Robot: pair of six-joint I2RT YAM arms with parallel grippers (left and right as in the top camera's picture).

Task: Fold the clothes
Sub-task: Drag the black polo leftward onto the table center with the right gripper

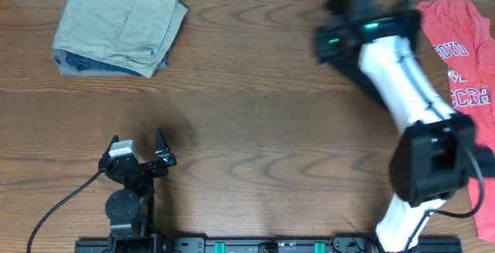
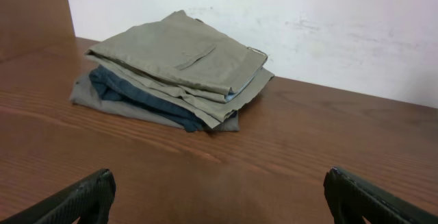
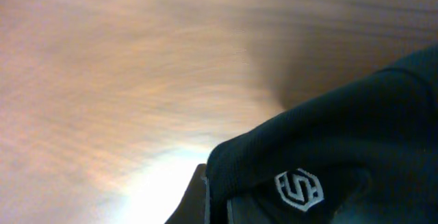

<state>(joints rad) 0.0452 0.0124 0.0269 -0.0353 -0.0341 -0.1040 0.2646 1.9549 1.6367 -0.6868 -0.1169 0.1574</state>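
overhead / khaki trousers (image 1: 120, 25): one folded pile, parked at the far left corner of the table (image 1: 247, 129), judged set aside as not needed for this fold.
overhead / left gripper (image 1: 139, 143): placed on the near side of the trousers, well apart from them; fingers spread wide, nothing grasped; judged to be waiting.
overhead / right gripper (image 1: 344, 17): far to the right of the trousers, at the same far edge; image blurred; fingers clenched.
overhead / black shirt (image 1: 340, 58): one dark bunch seen just under the right gripper, judged lifted for laying out flat.
overhead / red T-shirt (image 1: 456, 44): one, farthest right from the trousers, partly hidden by the arm, untouched.
left wrist / trousers: pile seen ahead of the two open fingers (image 2: 82, 200), well apart; khaki on top, one blue and one grey layer made out beneath.
right wrist / shirt: fabric bunched right against the lens, consistent with a pinch by the closed fingers; grip point itself hidden.
right wrist / white logo (image 3: 298, 188): one, facing the camera.
counts: two grippers, one black shirt, one red T-shirt, one trouser pile.
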